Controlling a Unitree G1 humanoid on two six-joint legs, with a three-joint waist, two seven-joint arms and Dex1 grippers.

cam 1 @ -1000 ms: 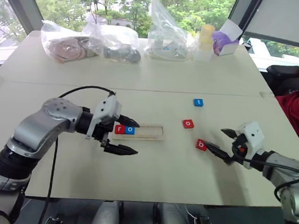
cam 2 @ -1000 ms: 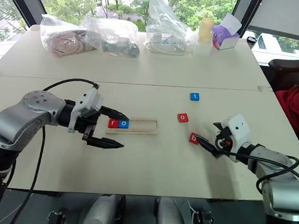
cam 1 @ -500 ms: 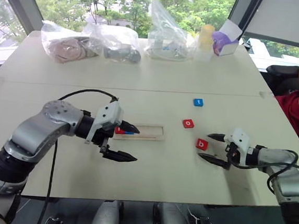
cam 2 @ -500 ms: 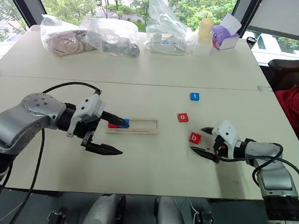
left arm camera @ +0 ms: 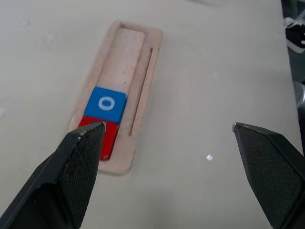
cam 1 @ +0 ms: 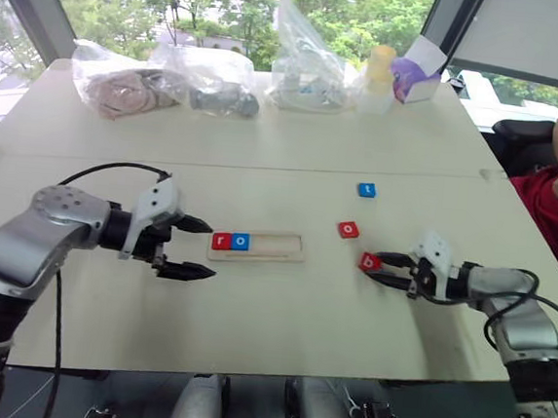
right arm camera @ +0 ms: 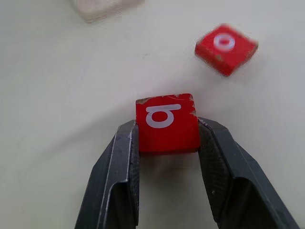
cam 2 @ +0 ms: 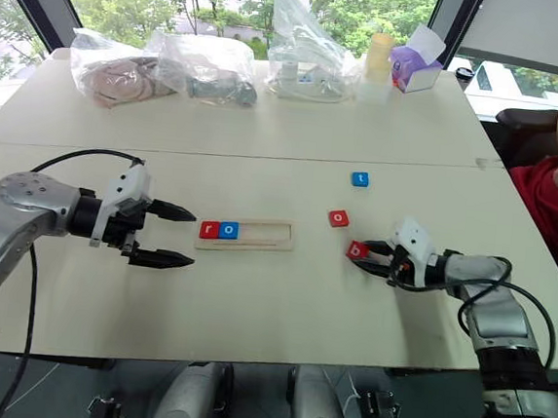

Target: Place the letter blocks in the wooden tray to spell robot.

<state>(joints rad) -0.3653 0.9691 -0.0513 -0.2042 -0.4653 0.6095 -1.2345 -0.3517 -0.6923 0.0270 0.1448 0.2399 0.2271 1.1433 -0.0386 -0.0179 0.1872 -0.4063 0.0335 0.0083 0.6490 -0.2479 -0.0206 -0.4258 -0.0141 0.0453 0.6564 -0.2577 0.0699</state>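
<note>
On the left, my left pincer (cam 1: 193,248) hangs with its two fingers spread wide and nothing between them, just left of the wooden tray (cam 1: 280,258). The tray lies near the middle of the table (cam 1: 295,142). In its left end sit the red r block (cam 1: 221,241) and, touching it, the blue o block (cam 1: 241,242); the three places to the right of them are bare.

Further right lies the red o block (cam 1: 348,230), and beyond it, far from me, the blue t block (cam 1: 367,189). To the near right of the red o, my right pincer (cam 1: 376,265) is closed on the red b block (cam 1: 369,262), one finger on each side of it.

To do this step well, I think I must lift the b straight up first, so it does not drag on the table or knock the red o, which is near. Then I carry it left and put it down flat in the third place, touching the blue o, with the letter standing the same way as the others. The slot looks tight, so a tilted block could catch on the rim.

The right wrist view shows what the head views do not: the fingers (right arm camera: 119,171) press only the near part of the block. The left wrist view shows a thin groove along the tray beside the slot.
</note>
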